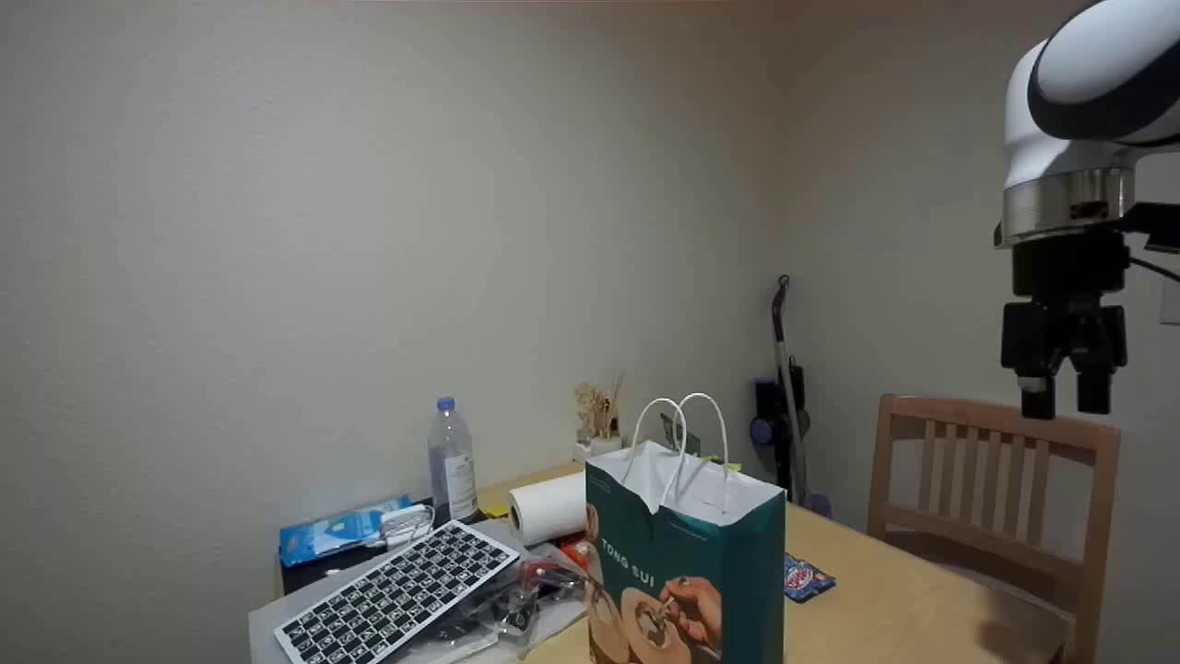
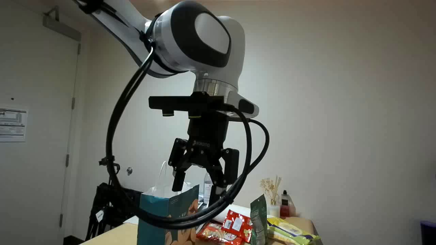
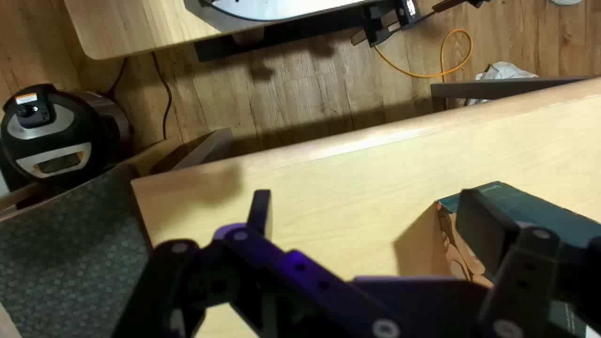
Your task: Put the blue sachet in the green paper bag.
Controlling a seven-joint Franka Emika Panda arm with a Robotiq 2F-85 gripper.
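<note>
The blue sachet (image 1: 808,578) lies flat on the wooden table beside the green paper bag (image 1: 758,581), partly hidden behind it in an exterior view. I do not see the sachet in the wrist view. The bag stands upright with its top open and white looped handles up; it shows in both exterior views (image 2: 152,211). In the wrist view the bag (image 3: 540,206) is at the right, partly behind a finger. My gripper (image 1: 1066,398) hangs high above the table, pointing down, apart from bag and sachet. Its fingers are wide apart with nothing between them (image 2: 197,189) (image 3: 366,211).
Red packets (image 2: 237,224), a dark green pouch (image 2: 259,217) and a yellow pack (image 2: 289,229) lie near the bag. A paper roll (image 1: 548,507), a bottle (image 1: 452,461) and a checkered board (image 1: 396,590) are further along. A wooden chair (image 1: 991,420) stands at the table's end.
</note>
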